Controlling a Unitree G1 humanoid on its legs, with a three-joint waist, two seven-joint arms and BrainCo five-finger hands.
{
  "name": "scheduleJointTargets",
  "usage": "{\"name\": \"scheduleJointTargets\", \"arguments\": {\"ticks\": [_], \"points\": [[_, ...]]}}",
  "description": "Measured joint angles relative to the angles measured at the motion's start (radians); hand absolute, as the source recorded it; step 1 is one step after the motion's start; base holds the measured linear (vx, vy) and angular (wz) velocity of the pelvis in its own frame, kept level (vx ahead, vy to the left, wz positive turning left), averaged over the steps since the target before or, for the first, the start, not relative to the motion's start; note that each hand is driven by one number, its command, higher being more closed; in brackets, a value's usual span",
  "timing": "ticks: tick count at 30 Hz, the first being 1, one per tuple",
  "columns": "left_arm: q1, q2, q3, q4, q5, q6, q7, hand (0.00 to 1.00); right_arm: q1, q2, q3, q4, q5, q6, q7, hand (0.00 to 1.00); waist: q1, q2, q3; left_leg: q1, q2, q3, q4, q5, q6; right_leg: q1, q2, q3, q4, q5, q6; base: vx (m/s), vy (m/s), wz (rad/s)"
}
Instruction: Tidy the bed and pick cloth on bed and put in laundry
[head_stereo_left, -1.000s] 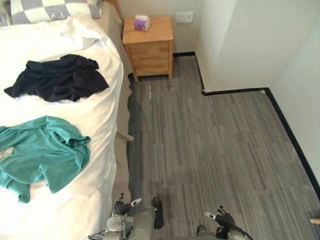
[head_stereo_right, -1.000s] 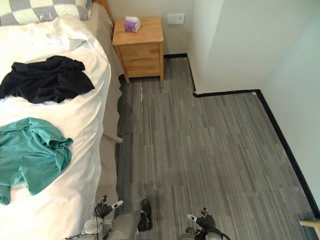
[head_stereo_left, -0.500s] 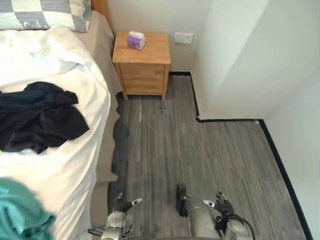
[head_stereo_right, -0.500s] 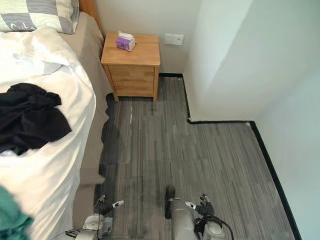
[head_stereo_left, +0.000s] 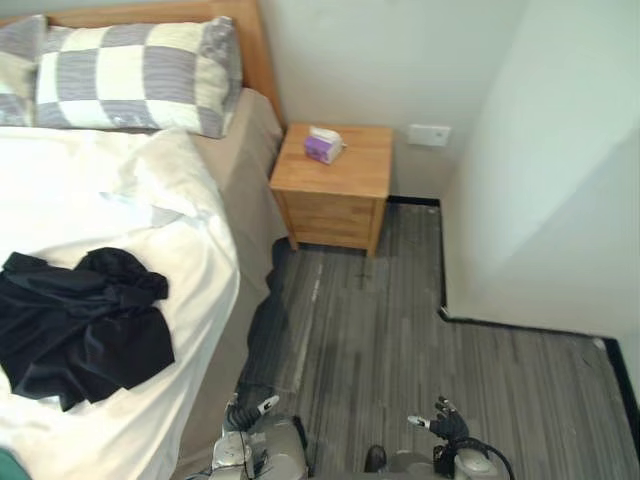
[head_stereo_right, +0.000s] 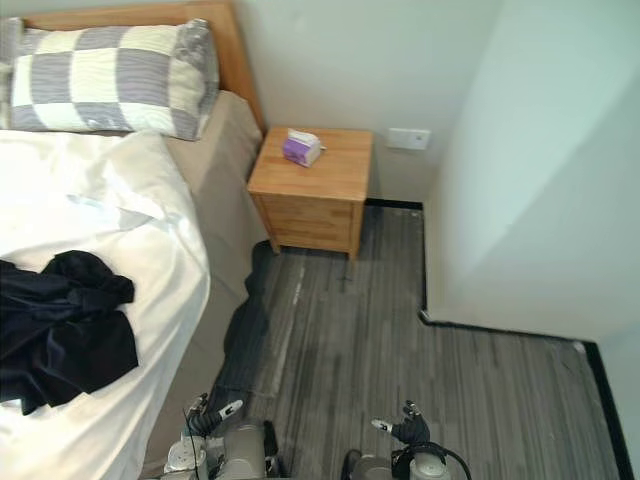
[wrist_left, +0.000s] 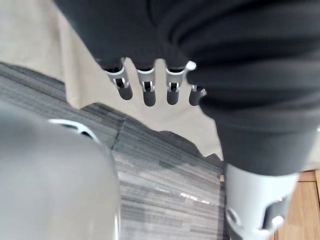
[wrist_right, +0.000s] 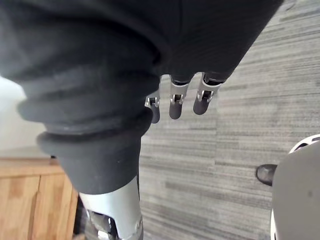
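Note:
A crumpled black cloth (head_stereo_left: 85, 325) lies on the white duvet (head_stereo_left: 120, 200) of the bed, near its right edge. A sliver of teal cloth (head_stereo_left: 4, 468) shows at the bottom left corner. My left hand (head_stereo_left: 250, 410) hangs low beside the bed's beige side, fingers (wrist_left: 145, 90) straight and holding nothing. My right hand (head_stereo_left: 440, 420) hangs over the grey floor, its fingers (wrist_right: 175, 102) relaxed and empty too. Both hands are well away from the cloths.
A wooden nightstand (head_stereo_left: 335, 195) with a purple tissue box (head_stereo_left: 323, 145) stands between the bed and a jutting white wall (head_stereo_left: 540, 200). Checked pillows (head_stereo_left: 130, 75) lean against the wooden headboard (head_stereo_left: 255, 40). Grey plank floor (head_stereo_left: 400, 340) runs along the bed.
The camera has swung up and toward the head of the bed: pillows and headboard came into view, the teal cloth slid almost out at the bottom left. Both hands stay low and empty.

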Motion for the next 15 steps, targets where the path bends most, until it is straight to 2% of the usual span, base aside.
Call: {"name": "scheduleJointTargets", "arguments": {"ticks": [1,2,3,4,5,6,7,8,9,10,11,12,14,15], "points": [[-0.001,0.003,-0.015,0.0,-0.001,0.0,0.001,0.0,-0.006,0.0,0.001,0.011,-0.008,0.002,0.001,0.0,-0.001,0.002,-0.001,-0.006,-0.024,0.087,-0.124,0.019,0.02,0.036,-0.002,-0.028,-0.02,-0.017,0.015,0.39,0.075,0.63],[0.001,0.005,-0.028,0.001,-0.001,0.0,0.0,0.0,-0.012,-0.001,0.002,0.023,-0.012,0.009,0.002,0.0,0.0,0.006,-0.004,-0.004,-0.051,0.16,-0.247,0.067,0.068,0.066,0.003,-0.052,-0.033,-0.038,0.036,0.48,0.112,0.68],[0.003,0.003,-0.031,0.002,-0.021,-0.002,-0.002,0.0,-0.017,-0.009,0.004,0.043,-0.021,0.012,0.002,0.0,0.014,0.007,-0.013,-0.002,-0.07,0.199,-0.303,0.116,0.237,0.09,0.012,-0.056,-0.025,-0.074,0.053,0.61,0.139,0.62],[-0.005,0.016,-0.031,0.003,-0.028,0.0,-0.007,0.0,-0.028,0.003,0.009,0.069,-0.029,0.021,0.002,0.0,0.026,-0.026,-0.032,0.001,-0.111,0.207,-0.297,0.086,0.27,0.096,-0.013,-0.059,-0.001,-0.097,0.059,0.54,0.124,0.72],[-0.002,0.018,-0.025,0.008,-0.035,0.001,-0.009,0.0,-0.032,0.003,0.022,0.086,-0.039,0.022,0.005,0.0,0.027,-0.037,-0.047,0.009,-0.146,0.173,-0.317,0.057,0.277,0.054,-0.041,-0.052,0.121,-0.1,0.064,0.71,0.219,0.95],[0.001,0.02,-0.014,0.024,-0.043,0.0,-0.01,0.0,-0.04,0.004,-0.005,0.096,-0.039,0.023,0.003,0.0,0.024,-0.042,-0.047,0.051,-0.178,0.121,-0.343,0.052,0.276,-0.038,-0.086,-0.034,0.402,-0.082,0.104,0.59,0.198,1.02],[0.0,0.023,-0.012,0.036,-0.048,0.004,-0.009,0.0,-0.043,0.008,-0.02,0.095,-0.038,0.023,0.003,0.0,0.019,-0.047,-0.047,0.076,-0.199,0.091,-0.361,0.05,0.274,-0.087,-0.109,-0.01,0.546,-0.045,0.153,0.72,0.212,1.43],[-0.003,0.038,-0.017,0.053,-0.057,0.017,-0.01,0.0,-0.047,0.014,-0.043,0.089,-0.038,0.021,0.003,0.0,0.002,-0.061,-0.046,0.143,-0.242,0.025,-0.392,0.04,0.266,-0.176,-0.134,0.064,0.829,0.027,0.227,0.59,0.092,1.78],[-0.002,0.041,-0.02,0.077,-0.058,0.024,-0.009,0.0,-0.05,0.009,-0.045,0.088,-0.038,0.019,0.002,0.0,-0.009,-0.059,-0.044,0.229,-0.267,-0.03,-0.42,0.036,0.265,-0.235,-0.148,0.107,1.008,0.026,0.222,0.59,0.071,1.77],[-0.002,0.039,-0.021,0.082,-0.058,0.027,-0.008,0.0,-0.049,0.004,-0.045,0.088,-0.038,0.018,0.002,0.0,-0.006,-0.052,-0.042,0.263,-0.271,-0.052,-0.435,0.036,0.265,-0.254,-0.151,0.114,1.04,0.019,0.211,0.57,0.034,1.63],[0.003,0.035,-0.03,0.085,-0.058,0.032,-0.009,0.0,-0.049,-0.006,-0.045,0.082,-0.038,0.014,0.003,0.0,-0.007,-0.033,-0.042,0.34,-0.273,-0.111,-0.473,0.036,0.265,-0.305,-0.162,0.116,1.051,0.003,0.181,0.43,0.002,1.2],[0.006,0.034,-0.033,0.087,-0.058,0.035,-0.009,0.0,-0.052,-0.008,-0.046,0.081,-0.037,0.009,0.003,0.0,-0.006,-0.018,-0.041,0.368,-0.274,-0.145,-0.491,0.034,0.244,-0.331,-0.167,0.112,1.035,-0.007,0.169,0.52,-0.036,1.51],[0.009,0.034,-0.046,0.083,-0.059,0.038,-0.009,0.0,-0.064,-0.006,-0.058,0.081,-0.028,0.002,0.002,0.0,-0.008,-0.017,-0.042,0.419,-0.27,-0.246,-0.508,0.016,0.211,-0.408,-0.196,0.132,0.914,-0.029,0.144,0.51,-0.12,1.54],[0.011,0.034,-0.055,0.078,-0.06,0.039,-0.009,0.0,-0.068,-0.007,-0.075,0.084,-0.026,0.002,0.002,0.0,-0.004,-0.02,-0.043,0.437,-0.266,-0.3,-0.508,0.004,0.189,-0.442,-0.198,0.169,0.803,-0.03,0.144,0.52,-0.219,1.86]]}}
